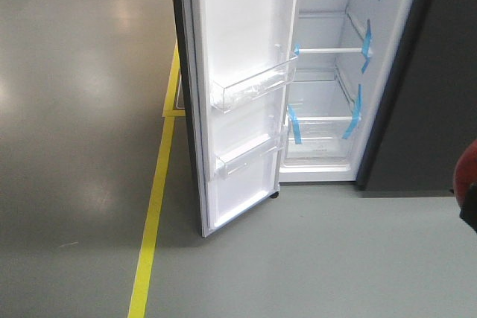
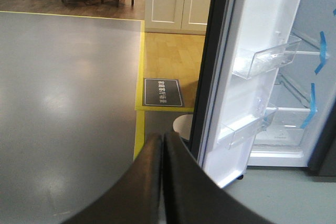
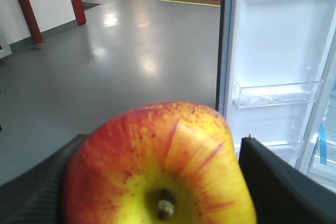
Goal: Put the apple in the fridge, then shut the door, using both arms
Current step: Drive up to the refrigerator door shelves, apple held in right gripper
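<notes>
Apple [image 3: 157, 166]: clamped in your right gripper [image 3: 157, 187], well short of the fridge [image 1: 328, 94], whose white interior lies ahead and to its left; your left gripper [image 2: 161, 182], fingers together and empty, sits nearer the open door [image 1: 238, 35].

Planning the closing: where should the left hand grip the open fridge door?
Probably the free vertical edge of the tall dark grey door, from its outer left side: it stands wide open, no handle shows, and clear plastic bins crowd the inner face.
</notes>
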You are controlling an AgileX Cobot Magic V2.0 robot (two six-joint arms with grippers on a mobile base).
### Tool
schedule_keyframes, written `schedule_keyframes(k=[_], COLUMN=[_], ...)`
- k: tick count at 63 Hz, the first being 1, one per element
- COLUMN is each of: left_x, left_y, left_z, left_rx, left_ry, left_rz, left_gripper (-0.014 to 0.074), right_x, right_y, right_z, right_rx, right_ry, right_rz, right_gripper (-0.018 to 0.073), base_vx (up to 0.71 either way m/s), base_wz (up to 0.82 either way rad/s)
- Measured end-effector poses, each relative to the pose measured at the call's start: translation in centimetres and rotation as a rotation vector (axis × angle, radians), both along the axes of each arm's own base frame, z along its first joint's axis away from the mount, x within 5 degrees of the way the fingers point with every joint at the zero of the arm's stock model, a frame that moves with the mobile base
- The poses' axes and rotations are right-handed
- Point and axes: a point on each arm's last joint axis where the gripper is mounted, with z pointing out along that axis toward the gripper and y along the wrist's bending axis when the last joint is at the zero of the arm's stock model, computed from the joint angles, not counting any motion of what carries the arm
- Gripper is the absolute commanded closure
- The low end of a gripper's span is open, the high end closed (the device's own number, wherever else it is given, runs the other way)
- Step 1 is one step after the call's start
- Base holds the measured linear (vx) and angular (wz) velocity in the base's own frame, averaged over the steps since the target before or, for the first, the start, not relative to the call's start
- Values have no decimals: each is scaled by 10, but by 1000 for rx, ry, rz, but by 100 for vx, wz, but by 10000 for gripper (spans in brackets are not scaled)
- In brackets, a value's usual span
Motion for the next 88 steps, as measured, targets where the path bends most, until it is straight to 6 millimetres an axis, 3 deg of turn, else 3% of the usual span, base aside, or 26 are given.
schedule_keyframes(k=[88], left_x=[0], left_y=[0], left_z=[0], left_rx=[0], left_ry=[0], left_rz=[0], left_gripper=[603], right_x=[0], right_y=[0], right_z=[0], right_rx=[0], right_ry=[0], right_rz=[0], right_gripper=[563], base_vx=[17], base_wz=[0])
